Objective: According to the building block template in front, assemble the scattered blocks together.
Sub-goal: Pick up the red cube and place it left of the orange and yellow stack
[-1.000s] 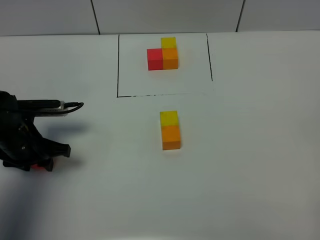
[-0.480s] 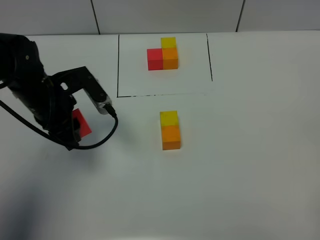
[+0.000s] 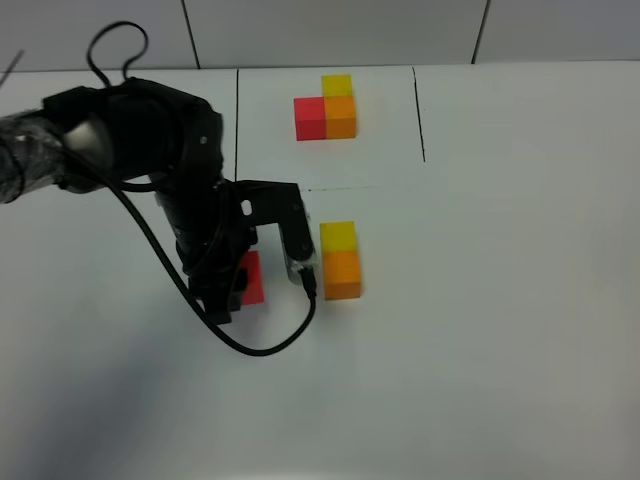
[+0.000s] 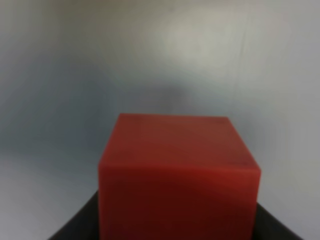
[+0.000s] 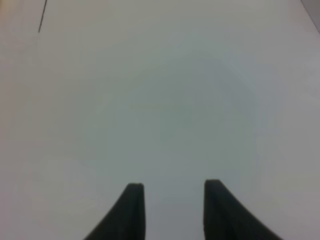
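The building block template (image 3: pixel 326 106), an L of red, orange and yellow cubes, sits inside a thin black drawn rectangle at the back. In front of it a loose yellow cube (image 3: pixel 338 236) touches a loose orange cube (image 3: pixel 343 274), yellow behind orange. My left gripper (image 3: pixel 245 280) is shut on the loose red cube (image 3: pixel 251 278), a short gap left of the orange cube. The left wrist view shows the red cube (image 4: pixel 177 170) filling the space between the fingers. My right gripper (image 5: pixel 172 212) is open and empty over bare table; it is out of the exterior view.
The left arm's body and black cable (image 3: pixel 262 345) loop over the table just left of the cube pair and cover part of the drawn frame's front line (image 3: pixel 360 187). The white table (image 3: pixel 500 330) meets a wall at the back.
My left arm has swung from the far left of the table to the right, carrying the red cube up beside the yellow-orange pair. The other cubes have not moved.
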`<state>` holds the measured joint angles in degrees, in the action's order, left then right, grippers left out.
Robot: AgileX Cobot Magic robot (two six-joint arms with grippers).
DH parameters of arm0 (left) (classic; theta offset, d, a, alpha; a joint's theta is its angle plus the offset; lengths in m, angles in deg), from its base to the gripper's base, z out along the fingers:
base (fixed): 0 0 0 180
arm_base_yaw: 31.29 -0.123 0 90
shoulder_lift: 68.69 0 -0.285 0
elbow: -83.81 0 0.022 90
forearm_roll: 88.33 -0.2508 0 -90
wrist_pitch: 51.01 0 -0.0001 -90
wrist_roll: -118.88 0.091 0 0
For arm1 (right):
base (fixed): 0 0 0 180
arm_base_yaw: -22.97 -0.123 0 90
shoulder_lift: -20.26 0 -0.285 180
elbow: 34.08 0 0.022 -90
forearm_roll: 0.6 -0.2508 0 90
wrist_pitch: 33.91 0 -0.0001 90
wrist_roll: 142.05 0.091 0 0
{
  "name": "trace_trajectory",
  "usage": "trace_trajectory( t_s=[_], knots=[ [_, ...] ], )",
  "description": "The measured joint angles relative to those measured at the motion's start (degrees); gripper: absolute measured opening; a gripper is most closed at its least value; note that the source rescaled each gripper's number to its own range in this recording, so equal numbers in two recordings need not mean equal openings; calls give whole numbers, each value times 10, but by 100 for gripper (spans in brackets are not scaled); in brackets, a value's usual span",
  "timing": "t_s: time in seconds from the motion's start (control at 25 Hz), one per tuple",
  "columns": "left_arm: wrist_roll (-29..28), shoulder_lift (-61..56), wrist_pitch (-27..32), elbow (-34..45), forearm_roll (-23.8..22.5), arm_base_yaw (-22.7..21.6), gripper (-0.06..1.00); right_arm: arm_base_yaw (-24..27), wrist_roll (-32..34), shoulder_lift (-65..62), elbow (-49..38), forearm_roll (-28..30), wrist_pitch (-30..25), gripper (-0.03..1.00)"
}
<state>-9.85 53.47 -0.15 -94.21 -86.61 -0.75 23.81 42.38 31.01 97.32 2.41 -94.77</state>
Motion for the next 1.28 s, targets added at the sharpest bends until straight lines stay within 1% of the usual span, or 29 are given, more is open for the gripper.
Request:
trace_trajectory(
  t_s=[0.2, 0.36, 0.72, 1.04, 1.28],
  knots=[
    [1, 58, 27, -62, -17, 35, 0, 0, 0, 0, 0, 0, 0, 0],
    [2, 92, 35, -100, -25, 39, 0, 0, 0, 0, 0, 0, 0, 0],
    [-3, 109, -17, -103, -27, 39, 0, 0, 0, 0, 0, 0, 0, 0],
    [-5, 120, -22, -107, -27, 39, 0, 0, 0, 0, 0, 0, 0, 0],
    [-6, 122, -37, -109, -6, 39, 0, 0, 0, 0, 0, 0, 0, 0]
  ],
)
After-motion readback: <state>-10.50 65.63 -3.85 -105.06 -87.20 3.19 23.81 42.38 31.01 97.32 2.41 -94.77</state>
